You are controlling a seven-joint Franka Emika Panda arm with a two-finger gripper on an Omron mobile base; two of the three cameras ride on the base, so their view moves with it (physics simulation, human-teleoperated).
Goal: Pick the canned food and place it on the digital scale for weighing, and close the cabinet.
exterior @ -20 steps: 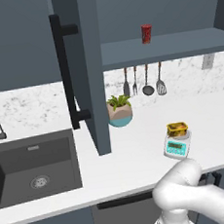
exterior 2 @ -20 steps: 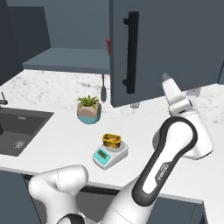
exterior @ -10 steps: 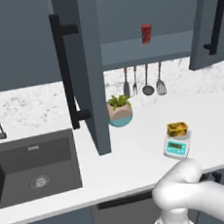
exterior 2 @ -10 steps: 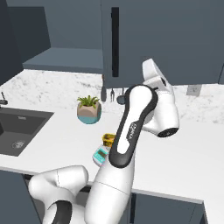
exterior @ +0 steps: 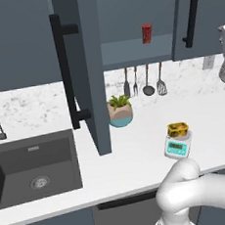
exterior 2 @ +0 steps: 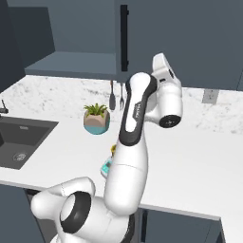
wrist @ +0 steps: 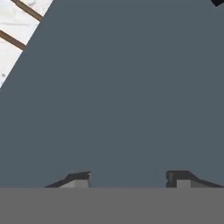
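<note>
On the scale [exterior: 178,146], near the front of the counter [exterior: 139,161], the can [exterior: 178,128] is sitting already, so we are judging that closing the cabinet is the step in hand. Our gripper [wrist: 128,178] is facing the right cabinet door [exterior: 195,17] up close, its fingers spread and holding nothing. We should be pressing flat and steady, away from the black handle [exterior: 191,15]. Farther back at 10 o'clock, the left door [exterior: 83,68] is standing wide open, jutting over the counter beside the sink [exterior: 36,166]; it needs a push too. Behind it, at 12 o'clock, we are minding the potted plant [exterior: 120,111], the hanging utensils [exterior: 143,80] and the red can [exterior: 147,33].
</note>
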